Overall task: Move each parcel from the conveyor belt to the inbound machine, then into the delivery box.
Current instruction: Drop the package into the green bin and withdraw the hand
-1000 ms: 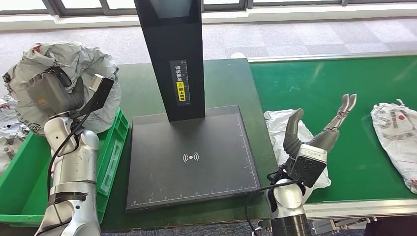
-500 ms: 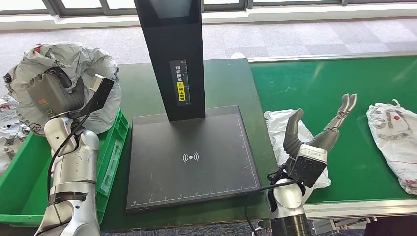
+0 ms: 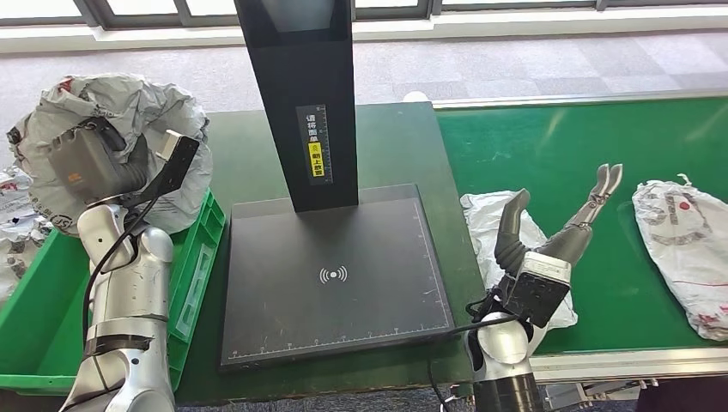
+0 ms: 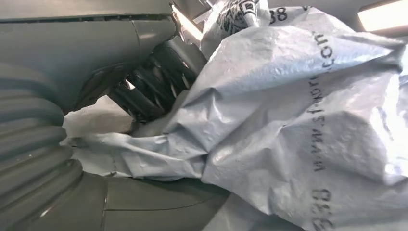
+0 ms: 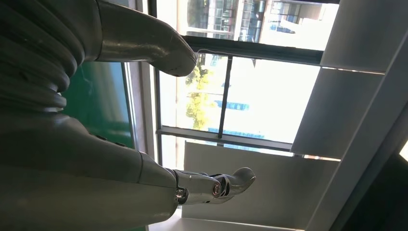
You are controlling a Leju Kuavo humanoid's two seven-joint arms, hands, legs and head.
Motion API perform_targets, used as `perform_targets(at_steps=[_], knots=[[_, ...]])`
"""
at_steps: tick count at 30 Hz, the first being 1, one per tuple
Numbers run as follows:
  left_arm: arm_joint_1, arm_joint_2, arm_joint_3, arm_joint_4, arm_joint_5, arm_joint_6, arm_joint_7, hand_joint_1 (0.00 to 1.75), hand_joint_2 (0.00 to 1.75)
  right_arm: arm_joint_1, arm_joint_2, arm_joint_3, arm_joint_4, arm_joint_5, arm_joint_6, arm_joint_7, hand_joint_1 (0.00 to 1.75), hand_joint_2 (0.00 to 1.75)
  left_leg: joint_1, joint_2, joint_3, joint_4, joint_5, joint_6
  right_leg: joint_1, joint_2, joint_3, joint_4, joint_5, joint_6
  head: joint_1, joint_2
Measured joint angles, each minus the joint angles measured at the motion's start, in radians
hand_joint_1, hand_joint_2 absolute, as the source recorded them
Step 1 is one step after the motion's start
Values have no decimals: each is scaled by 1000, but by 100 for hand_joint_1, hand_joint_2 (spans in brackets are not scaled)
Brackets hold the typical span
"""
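My left hand [image 3: 93, 165] grips a large crumpled grey parcel [image 3: 129, 103], raised above the green delivery box [image 3: 34, 300] at the left. In the left wrist view its dark fingers [image 4: 154, 82] press into the grey parcel [image 4: 298, 120]. My right hand [image 3: 549, 245] is open, fingers spread and pointing away over the green conveyor belt [image 3: 558, 146], with nothing in it. A white parcel [image 3: 485, 219] lies under that hand at the belt's near end. Another white parcel [image 3: 687, 249] with red print lies further right on the belt. The right hand [image 5: 96, 120] faces windows in its wrist view.
The black inbound machine's flat plate [image 3: 335, 275] sits between box and belt, and its tall black post [image 3: 300, 94] rises at the back. More grey parcels [image 3: 13, 232] lie in the box's far left. The belt's metal edge [image 3: 618, 360] runs along the front.
The parcel at the right has travelled left along the belt toward my right hand. Both arms have stayed where they were.
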State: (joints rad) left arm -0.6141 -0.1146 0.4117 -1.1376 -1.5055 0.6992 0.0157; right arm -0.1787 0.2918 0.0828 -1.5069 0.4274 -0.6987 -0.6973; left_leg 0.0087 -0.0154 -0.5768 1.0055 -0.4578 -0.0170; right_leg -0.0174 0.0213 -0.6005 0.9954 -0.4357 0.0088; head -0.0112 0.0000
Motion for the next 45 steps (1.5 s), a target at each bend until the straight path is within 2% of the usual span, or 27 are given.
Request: perform_targets(at_steps=[2,3,4,6,7,8,10,14,21,27,32,42,45], knots=[[-7,-8,52,-38,53,1,-71,0,0,4,0,-20,5,-7,0,-1,0,175,1,0,-2,0,0,0,1,0,0,0,0,0,0,0],[-22,-14,114,-58,99,1,-162,0,0,8,-1,-39,10,-16,0,0,0,175,2,-1,-3,0,0,0,1,-1,-1,1,0,0,0,0],[-44,-20,195,-70,142,1,-286,0,0,14,-2,-59,14,-25,0,0,0,175,2,-1,-3,0,0,0,1,-1,-1,0,0,0,1,0],[-96,-36,407,-74,187,2,-546,0,0,25,-4,-88,21,-38,-1,1,0,175,1,-1,-2,0,0,-1,1,-1,-2,0,0,0,0,0],[-115,-49,517,-75,190,1,-630,0,0,28,-4,-96,23,-39,-2,1,0,175,1,0,-1,0,0,-1,1,1,-3,0,0,0,0,0],[-128,-62,623,-77,189,1,-674,0,0,29,-4,-101,25,-39,-1,0,0,175,1,1,-1,0,0,-1,1,2,-3,0,0,-1,0,0],[-140,-83,779,-78,187,1,-692,0,0,31,-4,-109,28,-39,-1,0,0,175,1,1,-1,0,0,-1,2,1,-3,0,-1,-1,0,0],[-150,-104,905,-79,180,1,-689,0,0,32,-4,-115,32,-39,-1,0,0,175,1,-1,-2,0,0,-1,2,-1,-3,0,-1,-2,0,0],[-190,-129,1004,-81,146,1,-690,0,0,34,-4,-122,34,-57,5,0,0,175,1,-1,-2,0,1,-1,2,0,-3,0,0,-2,0,0],[-205,-137,1045,-81,153,1,-694,0,0,35,-4,-128,34,-61,9,0,0,175,1,-1,-2,0,1,-1,2,0,-3,0,0,-2,0,0],[-204,-143,1046,-82,196,1,-695,0,0,35,-4,-128,35,-62,11,0,0,175,1,-1,-2,0,1,-1,2,0,-3,0,0,-2,0,0],[-185,-156,992,-106,263,1,-695,0,0,35,-4,-129,35,-68,12,0,0,175,1,-1,-2,0,1,-1,2,0,-3,0,0,-2,0,0],[-153,-172,923,-135,300,1,-695,0,131,35,-4,-129,35,-76,9,0,0,175,1,-1,-2,0,1,-1,2,-1,-3,0,0,-2,0,0]])
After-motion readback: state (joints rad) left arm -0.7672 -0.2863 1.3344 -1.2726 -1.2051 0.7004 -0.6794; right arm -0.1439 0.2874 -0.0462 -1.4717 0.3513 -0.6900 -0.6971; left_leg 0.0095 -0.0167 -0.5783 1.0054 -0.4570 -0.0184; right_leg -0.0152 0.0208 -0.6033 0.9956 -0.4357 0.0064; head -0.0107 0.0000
